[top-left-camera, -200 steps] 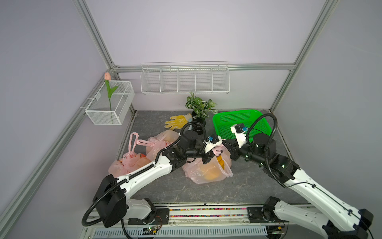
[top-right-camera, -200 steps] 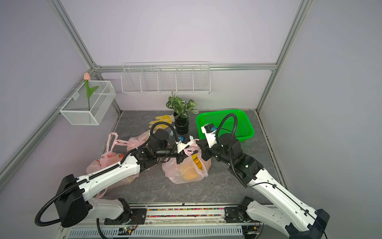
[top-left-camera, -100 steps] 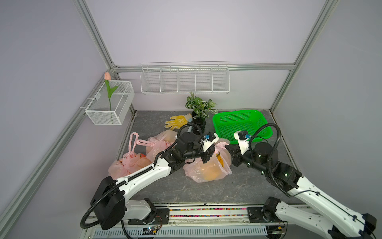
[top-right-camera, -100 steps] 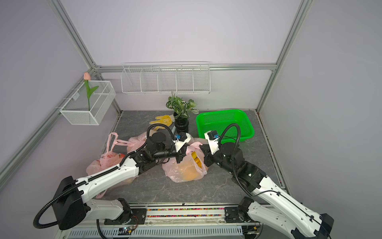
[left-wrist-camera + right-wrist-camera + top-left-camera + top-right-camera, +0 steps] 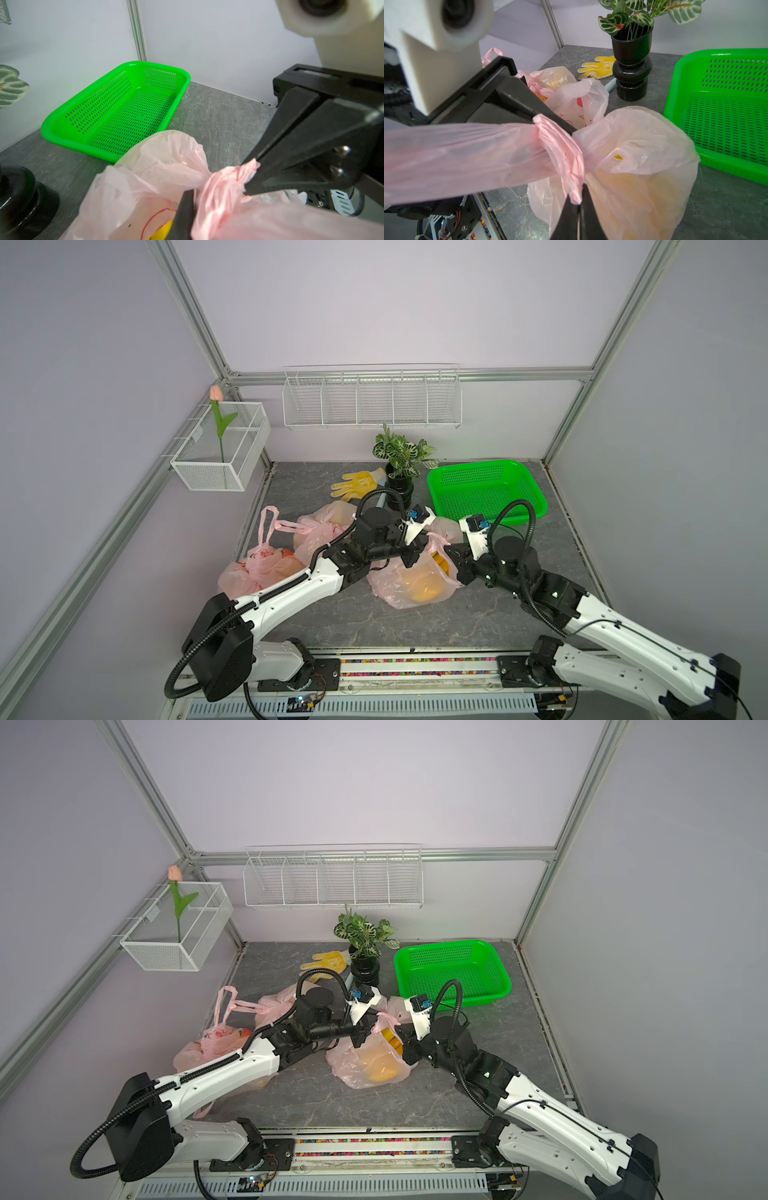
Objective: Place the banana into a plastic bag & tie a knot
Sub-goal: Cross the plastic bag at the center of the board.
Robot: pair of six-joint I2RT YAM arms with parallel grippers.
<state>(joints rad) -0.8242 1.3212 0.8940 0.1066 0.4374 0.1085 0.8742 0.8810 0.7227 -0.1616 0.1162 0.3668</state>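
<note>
Grey bench, lilac walls. Left gripper starting to open, one plastic bag handle wrapped around its fingers; right gripper clamped on that handle. Banana inside bag, just below both grippers.

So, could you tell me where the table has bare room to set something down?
The widest bare patch of table is the front strip between the left arm and right arm, nearer than the bag. A smaller one lies between the green basket and the right arm. Behind the glove is free. Crowded: the tied bags at left, and around the plant.
</note>
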